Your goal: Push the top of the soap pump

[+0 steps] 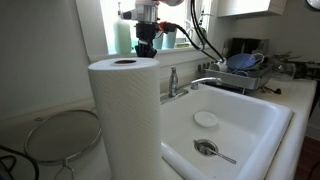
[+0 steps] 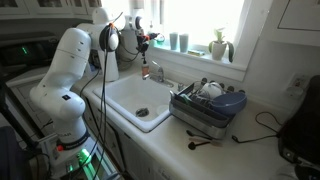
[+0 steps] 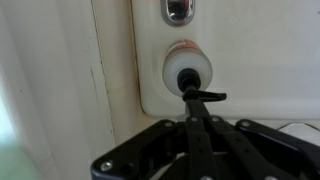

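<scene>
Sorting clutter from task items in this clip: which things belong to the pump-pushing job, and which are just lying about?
Job:
- soap pump
- gripper, shut, over the pump head

Lying about:
- paper towel roll
- teal cups
- dish rack
- faucet
- sieve
- sink

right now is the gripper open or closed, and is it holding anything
Gripper: closed, fingers together, holding nothing. Its tips are over the top of the soap pump; whether they touch it cannot be told.

Paper towel roll (image 1: 125,115) beside sink (image 1: 255,125)
</scene>
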Controlling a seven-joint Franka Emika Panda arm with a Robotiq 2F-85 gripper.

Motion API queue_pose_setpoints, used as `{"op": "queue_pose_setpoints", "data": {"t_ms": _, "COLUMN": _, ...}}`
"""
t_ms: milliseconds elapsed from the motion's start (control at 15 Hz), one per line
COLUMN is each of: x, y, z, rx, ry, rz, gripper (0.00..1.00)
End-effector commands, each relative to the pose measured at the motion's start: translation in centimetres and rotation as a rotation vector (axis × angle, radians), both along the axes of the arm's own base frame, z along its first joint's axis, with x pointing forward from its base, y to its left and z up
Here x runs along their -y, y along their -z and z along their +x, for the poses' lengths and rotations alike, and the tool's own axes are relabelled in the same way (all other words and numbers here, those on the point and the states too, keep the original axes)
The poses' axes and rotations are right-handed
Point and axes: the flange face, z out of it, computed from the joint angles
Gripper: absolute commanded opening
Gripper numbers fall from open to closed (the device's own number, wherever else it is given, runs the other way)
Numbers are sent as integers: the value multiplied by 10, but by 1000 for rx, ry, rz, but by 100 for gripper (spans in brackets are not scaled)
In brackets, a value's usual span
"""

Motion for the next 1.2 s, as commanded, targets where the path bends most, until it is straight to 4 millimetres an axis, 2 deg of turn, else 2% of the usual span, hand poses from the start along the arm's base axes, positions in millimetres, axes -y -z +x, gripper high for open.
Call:
{"op": "queue_pose_setpoints", "data": {"t_ms": 0, "x": -1, "y": 3, "z": 6, "rx": -4, "ry": -25, "rz": -46, "gripper": 0}}
{"op": "queue_pose_setpoints", "data": {"t_ms": 733, "x": -4, "y": 17, "z": 6, "rx": -31, "ry": -40, "rz": -91, "gripper": 0}}
{"op": "queue_pose_setpoints", "data": {"t_ms": 1133, "x": -7, "y": 34, "z": 0, "rx": -62, "ry": -62, "rz": -114, "gripper": 0}}
